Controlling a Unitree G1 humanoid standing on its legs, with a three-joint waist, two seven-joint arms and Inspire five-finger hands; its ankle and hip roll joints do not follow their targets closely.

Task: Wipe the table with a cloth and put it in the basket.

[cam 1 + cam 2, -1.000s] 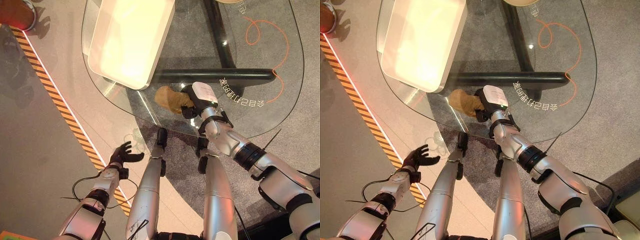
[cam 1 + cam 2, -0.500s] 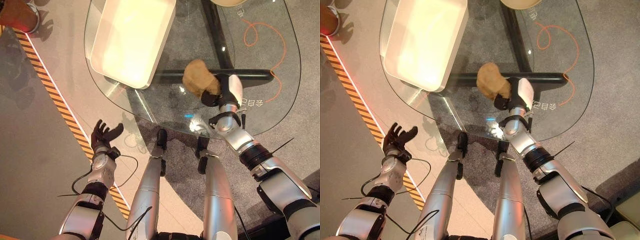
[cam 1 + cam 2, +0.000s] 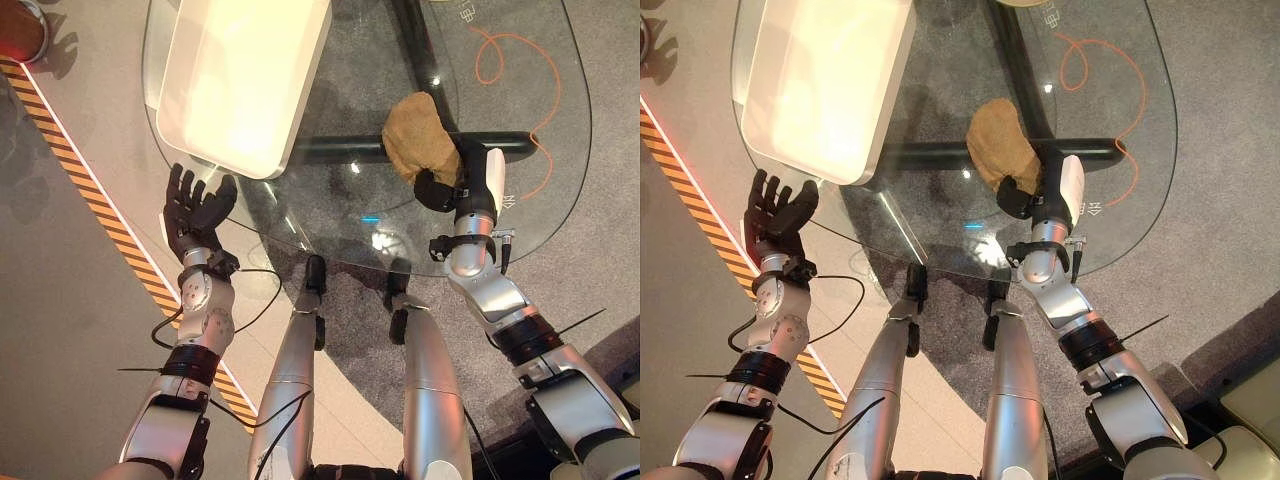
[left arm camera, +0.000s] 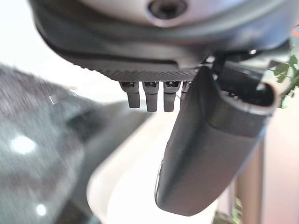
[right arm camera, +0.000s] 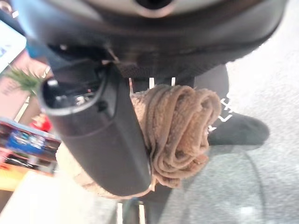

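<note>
Nearest the robot, the left hand (image 3: 196, 212) is held up with dark fingers spread straight and nothing gripped, just off the rounded edge of the worktop (image 3: 300, 215), which is a clear glass slab with a dark metal frame seen through it. Further in, the right hand (image 3: 440, 188) is wrapped around the cloth (image 3: 420, 137), a tan, fuzzy terry rag bunched into a lumpy wad; in the right wrist view its ribbed folds (image 5: 180, 130) are pinched between thumb and fingers. The cloth is kept low over the middle of the glass, whether touching it can't be told. Beyond and to the left, the basket (image 3: 245, 75) is parked on the glass: a smooth, cream-white rectangular tub with rounded corners.
</note>
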